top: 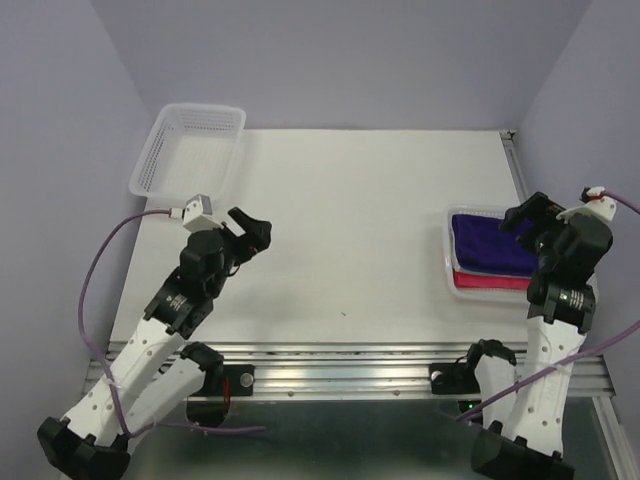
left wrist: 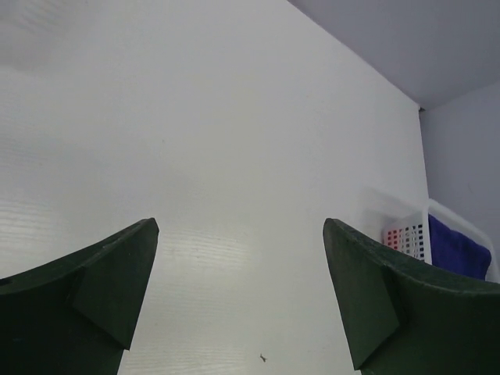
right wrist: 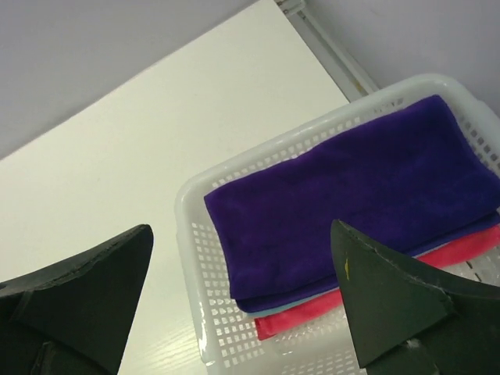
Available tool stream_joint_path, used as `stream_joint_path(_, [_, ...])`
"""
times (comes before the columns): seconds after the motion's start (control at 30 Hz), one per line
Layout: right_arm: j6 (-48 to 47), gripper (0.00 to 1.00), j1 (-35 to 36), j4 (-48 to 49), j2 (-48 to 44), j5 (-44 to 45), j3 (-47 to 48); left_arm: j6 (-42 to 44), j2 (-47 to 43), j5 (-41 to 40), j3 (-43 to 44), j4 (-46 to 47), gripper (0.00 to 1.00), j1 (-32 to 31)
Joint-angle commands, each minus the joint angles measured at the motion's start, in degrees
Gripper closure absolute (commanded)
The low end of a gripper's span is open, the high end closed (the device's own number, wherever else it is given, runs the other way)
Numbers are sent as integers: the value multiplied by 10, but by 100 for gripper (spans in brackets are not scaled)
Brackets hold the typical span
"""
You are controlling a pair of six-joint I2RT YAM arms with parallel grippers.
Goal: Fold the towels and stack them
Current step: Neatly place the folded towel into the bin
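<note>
Right gripper [right wrist: 242,228]: fingers wide apart, empty, poised over the stack.
Towels [right wrist: 351,203]: folded, stacked in basket [right wrist: 186,250], purple uppermost; long axis runs lower left to upper right of the right wrist view.
Left gripper [left wrist: 241,223]: fingers apart, empty, well apart from the stack.

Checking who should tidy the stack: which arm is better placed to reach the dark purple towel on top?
Likely right. The right end effector, open, hovers by the white mesh basket holding the dark purple towel; the left end effector is across the table.
</note>
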Motion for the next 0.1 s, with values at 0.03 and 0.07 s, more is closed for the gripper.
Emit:
stream_joint_path(0.03, [21,0,-2,25,-19,7,-48,-22,-33,-49,14,-63,1,3])
stream_joint_path(0.07, [22,0,-2,24,-18,9,-46,-23,-36,-49,16,-66,1,3])
